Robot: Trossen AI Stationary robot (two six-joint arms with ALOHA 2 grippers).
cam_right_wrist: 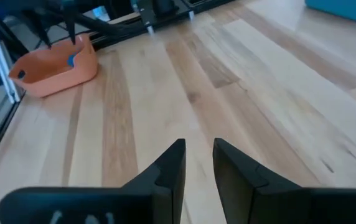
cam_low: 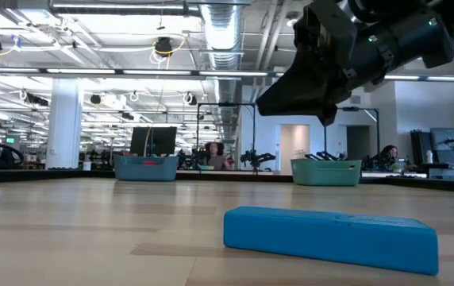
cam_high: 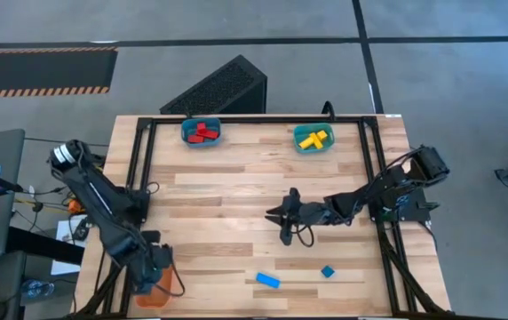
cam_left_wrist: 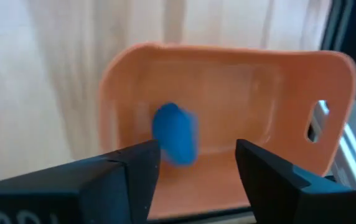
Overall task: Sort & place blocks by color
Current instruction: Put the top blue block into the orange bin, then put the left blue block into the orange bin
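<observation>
Left tool (cam_left_wrist: 193,174) over orange bin (cam_left_wrist: 327,74), blue block (cam_left_wrist: 175,134) inside

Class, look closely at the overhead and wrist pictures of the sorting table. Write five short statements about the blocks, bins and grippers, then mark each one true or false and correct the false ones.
1. The red blocks lie in a teal bin at the table's far edge. True.
2. The yellow blocks lie loose on the wood. False: they sit in the other teal bin.
3. Two blue blocks lie on the bare table, a blue bar and a small blue cube. True.
4. The left gripper is over the orange bin, fingers open, with a blue block between them. True.
5. The right gripper holds a red block. False: nothing shows between its fingers, which stand slightly apart.
</observation>
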